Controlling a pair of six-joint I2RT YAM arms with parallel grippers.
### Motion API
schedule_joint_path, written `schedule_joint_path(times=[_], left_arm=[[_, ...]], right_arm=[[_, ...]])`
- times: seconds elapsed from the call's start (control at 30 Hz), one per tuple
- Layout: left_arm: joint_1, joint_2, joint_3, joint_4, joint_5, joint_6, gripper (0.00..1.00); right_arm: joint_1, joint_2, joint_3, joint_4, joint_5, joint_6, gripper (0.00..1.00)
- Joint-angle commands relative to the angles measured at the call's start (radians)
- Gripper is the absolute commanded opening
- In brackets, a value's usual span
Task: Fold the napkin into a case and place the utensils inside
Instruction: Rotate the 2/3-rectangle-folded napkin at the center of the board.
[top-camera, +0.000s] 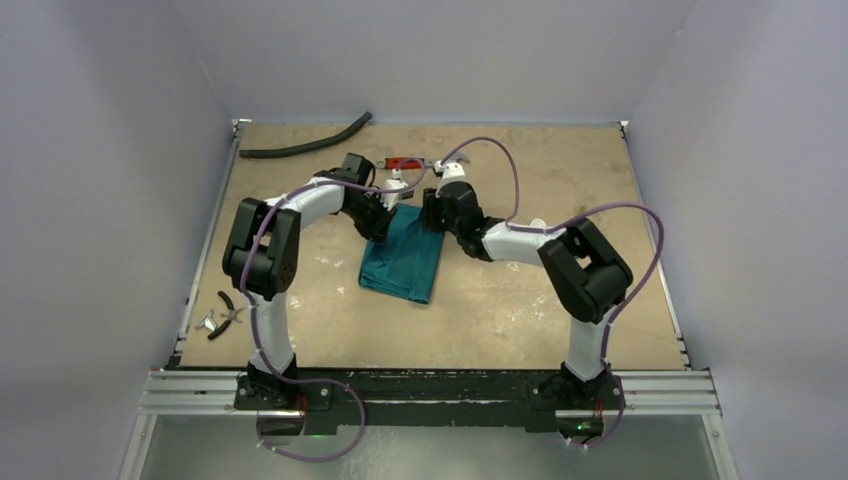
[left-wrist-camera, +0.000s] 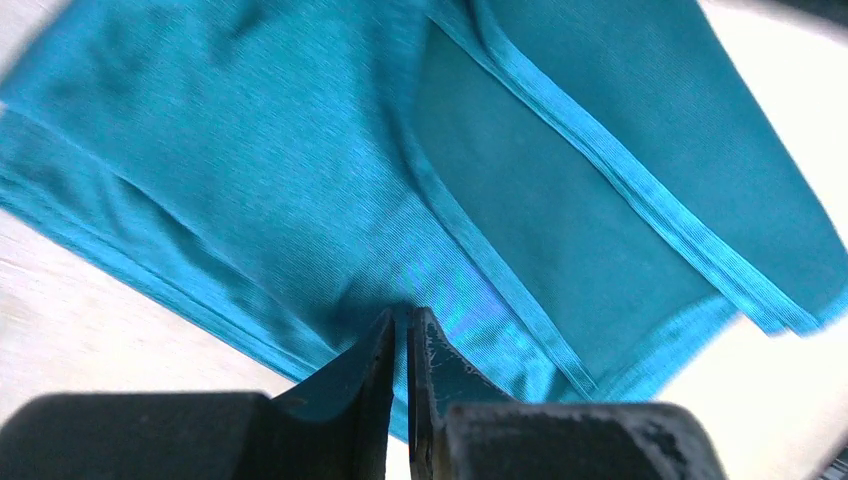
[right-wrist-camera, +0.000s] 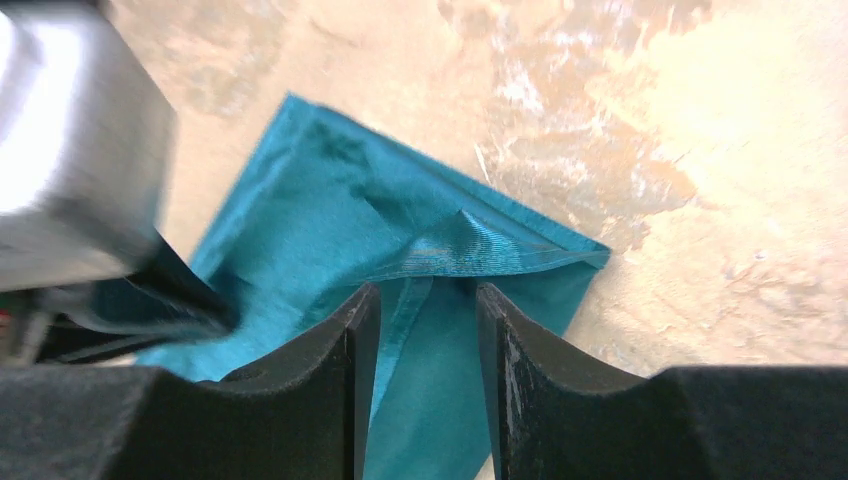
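Observation:
The teal napkin (top-camera: 405, 265) lies folded into a long strip in the middle of the table, its hems layered in the left wrist view (left-wrist-camera: 300, 180). At the strip's far end, my left gripper (top-camera: 388, 212) is nearly shut just over the cloth (left-wrist-camera: 402, 312), holding nothing. My right gripper (top-camera: 428, 212) is beside it at the same end. Its jaws stand open astride the raised hemmed edge (right-wrist-camera: 428, 288) of the napkin (right-wrist-camera: 330, 220). The utensils are hidden or out of view.
A red-handled wrench (top-camera: 405, 162) lies just beyond the grippers. A black hose (top-camera: 305, 145) curves along the far left. Small black-handled pliers (top-camera: 225, 316) sit near the left edge. The left arm's body (right-wrist-camera: 70, 150) crowds the right wrist view.

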Motion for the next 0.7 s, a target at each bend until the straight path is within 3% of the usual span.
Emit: schedule_joint_path(times=[0.0, 0.27, 0.67], left_arm=[[0.030, -0.104, -0.036, -0.046, 0.116, -0.138, 0.11], [0.073, -0.147, 0.013, 0.085, 0.095, -0.306, 0.20], [0.074, 0.046, 0.095, 0.223, 0.077, -0.301, 0.20]], right_arm=[[-0.006, -0.147, -0.019, -0.078, -0.032, 0.002, 0.44], [0.031, -0.195, -0.063, -0.168, 0.095, 0.049, 0.44], [0.092, -0.031, 0.035, -0.206, 0.135, 0.096, 0.42]])
